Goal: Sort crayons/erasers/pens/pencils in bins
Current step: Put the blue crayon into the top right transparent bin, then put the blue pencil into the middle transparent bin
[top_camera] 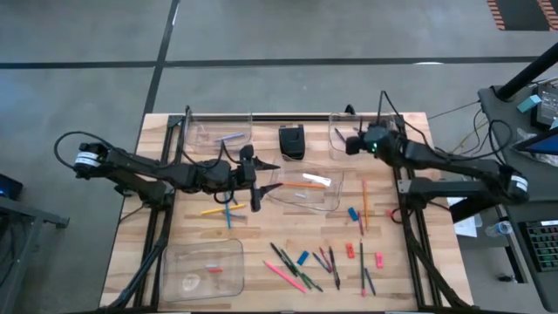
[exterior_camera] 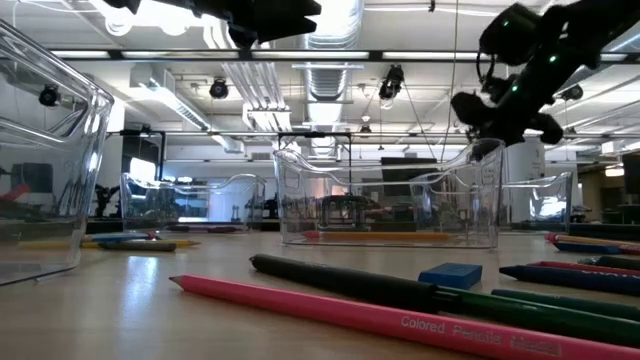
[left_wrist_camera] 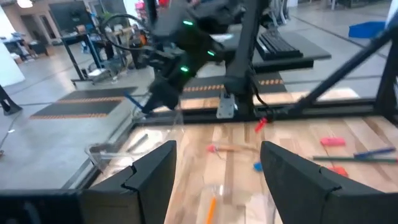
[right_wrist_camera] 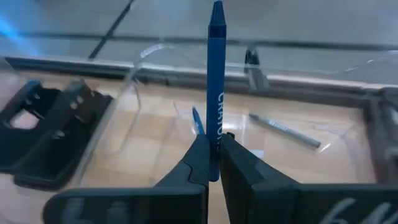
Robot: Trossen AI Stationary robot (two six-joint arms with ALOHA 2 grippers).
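— Right claw (right_wrist_camera: 214, 163)?
— Shut narrow on a blue crayon (right_wrist_camera: 216, 74), gripped at its lower end, standing upright. Hanging over the far right bin (top_camera: 338, 150), at the far right of the counter (top_camera: 261, 231).
— Inside that bin?
— On its floor, a grey crayon (right_wrist_camera: 285, 129). Just left of the bin, outside it, a black box (top_camera: 292, 141).
— And the left claw (top_camera: 255, 181)?
— Spread wide, holding nothing. Placed above the left edge of the middle bin (top_camera: 331, 202), fingers (left_wrist_camera: 149, 180) well apart.
— In the middle bin?
— An orange pencil (top_camera: 301, 185) and a white piece beside it; cannot tell what.
— Other bins?
— Far left bin (top_camera: 196, 133) with a pale purple stick (top_camera: 231, 137) inside. Near left bin (top_camera: 179, 262) with something small and pink, too small to name.
— Loose on the counter?
— Near the left claw, a yellow pencil (top_camera: 215, 210) crossed with a blue pencil (top_camera: 229, 215). To the right of the middle bin, a second orange pencil (top_camera: 365, 202) with a blue eraser (top_camera: 353, 214) just beside. Along the near edge, mixed sticks, among them a pink pencil (top_camera: 284, 276), plus two red erasers (top_camera: 350, 251) and a second blue eraser (top_camera: 302, 258).
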